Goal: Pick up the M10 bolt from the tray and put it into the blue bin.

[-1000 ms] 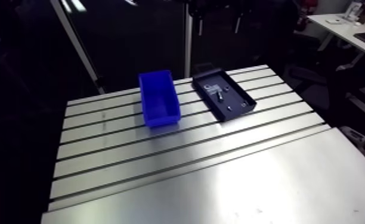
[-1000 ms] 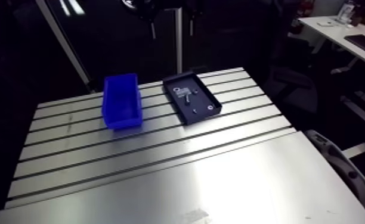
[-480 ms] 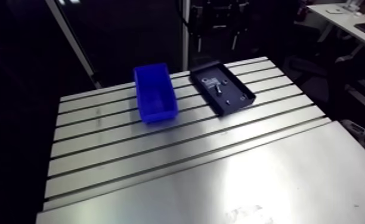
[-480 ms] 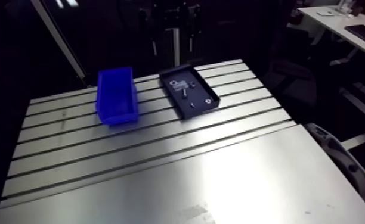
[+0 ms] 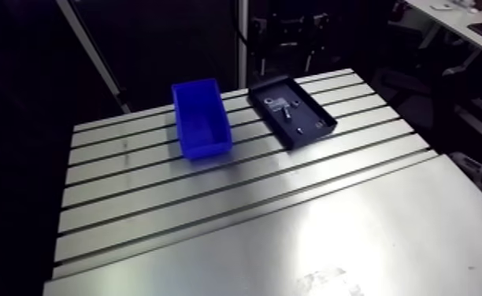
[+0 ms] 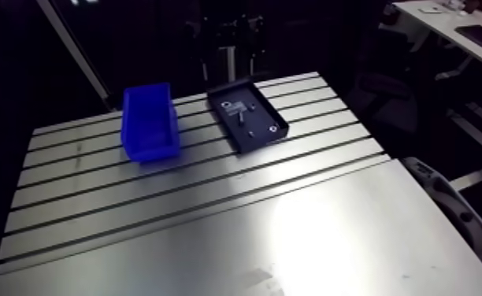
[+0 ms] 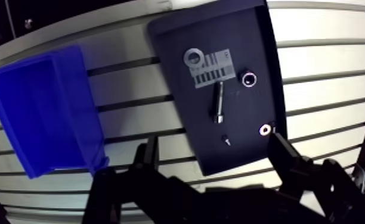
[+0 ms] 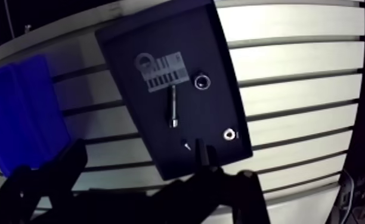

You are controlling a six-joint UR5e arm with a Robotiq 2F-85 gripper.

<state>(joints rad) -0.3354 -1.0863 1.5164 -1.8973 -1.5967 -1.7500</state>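
Bolt [image 7: 219, 102] lies mid-tray; end effector [image 7: 215, 143] spread wide above it.
Bare floor of the tray [image 7: 179, 89] surrounds the bolt, with a washer [image 7: 192, 57] and two nuts apart from it. In the arm view the bin [image 5: 201, 118] stands at the tray's 9 o'clock, both near the tabletop's [image 5: 252, 212] far edge, open slotted surface between. The fingers [image 7: 149, 155] hide the tray's near rim and hold nothing.

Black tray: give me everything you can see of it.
The black tray is a shallow matte rectangle with a raised rim. It lies flat on the slotted table, askew to its slots, beside the blue bin without touching it. Inside are a barcode label, a washer, a bolt lying mid-tray, a nut, a second nut and a small screw.
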